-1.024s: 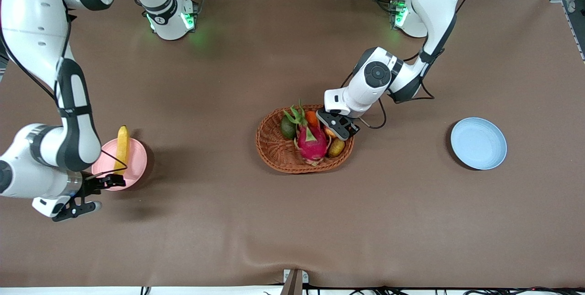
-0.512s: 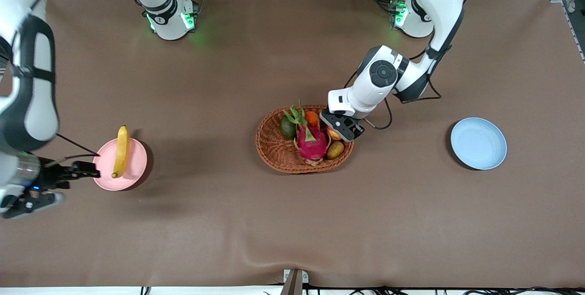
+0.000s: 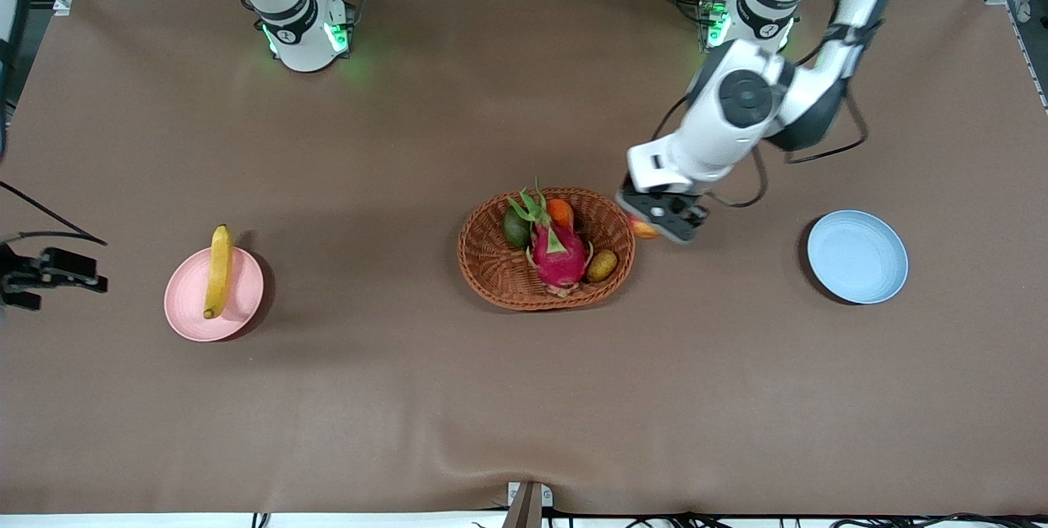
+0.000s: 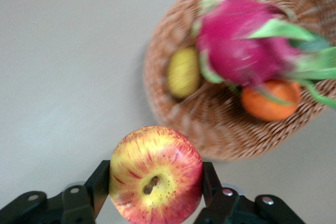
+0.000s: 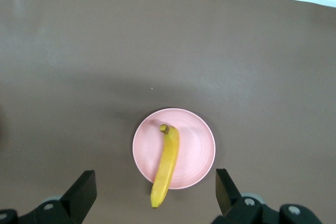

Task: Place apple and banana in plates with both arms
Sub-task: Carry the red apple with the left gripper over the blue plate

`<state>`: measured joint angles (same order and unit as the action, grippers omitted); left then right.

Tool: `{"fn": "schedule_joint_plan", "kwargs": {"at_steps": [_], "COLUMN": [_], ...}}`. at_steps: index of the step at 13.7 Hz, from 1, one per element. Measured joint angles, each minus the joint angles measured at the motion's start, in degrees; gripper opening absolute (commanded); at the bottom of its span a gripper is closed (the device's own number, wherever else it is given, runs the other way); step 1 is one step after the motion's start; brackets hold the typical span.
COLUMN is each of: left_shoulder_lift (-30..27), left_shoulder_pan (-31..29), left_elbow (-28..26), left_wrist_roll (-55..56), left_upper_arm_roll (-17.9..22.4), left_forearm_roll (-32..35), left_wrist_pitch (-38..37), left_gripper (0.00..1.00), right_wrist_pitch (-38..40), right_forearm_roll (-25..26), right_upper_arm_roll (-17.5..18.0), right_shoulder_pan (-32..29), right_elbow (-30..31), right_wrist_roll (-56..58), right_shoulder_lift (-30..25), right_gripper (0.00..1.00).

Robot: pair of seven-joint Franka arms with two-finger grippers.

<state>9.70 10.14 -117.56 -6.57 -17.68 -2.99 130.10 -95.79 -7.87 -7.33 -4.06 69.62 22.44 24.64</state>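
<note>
The left gripper hung over the bare table between the wicker basket and the light blue plate, just past the basket's rim, its fingers clamped on either side of the apple, stem end facing the wrist camera. The basket held a dragon fruit, an orange, a dark green avocado and a kiwi. The blue plate lay bare toward the left arm's end of the table. The banana lay across the pale pink plate, one tip poking over the rim. The right gripper hovered high near the table's edge at the right arm's end, fingers spread wide and holding nothing.
</note>
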Motion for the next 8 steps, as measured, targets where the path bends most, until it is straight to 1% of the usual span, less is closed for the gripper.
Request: {"fn": "schedule_joint_plan", "kwargs": {"at_steps": [1,3,6,8], "left_shoulder_lift": [-1.51,-3.24,-3.33,-3.24], "left_shoulder_pan": [-2.57,-8.87,-18.55,-23.65], "left_elbow": [-0.06,-0.62,-1.39,-1.98], "left_wrist_roll": [0.35,0.61,0.58,0.58], "left_upper_arm_roll": [0.06,0.11,0.33,0.38], "left_forearm_roll": [0.0,0.01,0.02,0.02], "left_wrist_pitch": [-2.58,-4.84,-6.57,-7.38], "left_gripper": [0.4,0.4,0.4,0.43], "right_wrist_pitch": [1.8,5.59,10.75,12.58], "right_forearm_roll": [0.01,0.61,1.67,1.76], "right_upper_arm_roll": [0.02,0.08,0.5,0.83], "right_shoulder_pan": [0.01,0.05,0.24,0.96], "right_elbow": [-0.02,-0.07,0.01,0.83], "right_wrist_roll": [-1.98,-6.37,-12.87,-16.69], "right_shoulder_lift": [-1.25,-4.11,-8.63,-10.85], "right_gripper": [1.0,1.0,1.0,1.0]}}
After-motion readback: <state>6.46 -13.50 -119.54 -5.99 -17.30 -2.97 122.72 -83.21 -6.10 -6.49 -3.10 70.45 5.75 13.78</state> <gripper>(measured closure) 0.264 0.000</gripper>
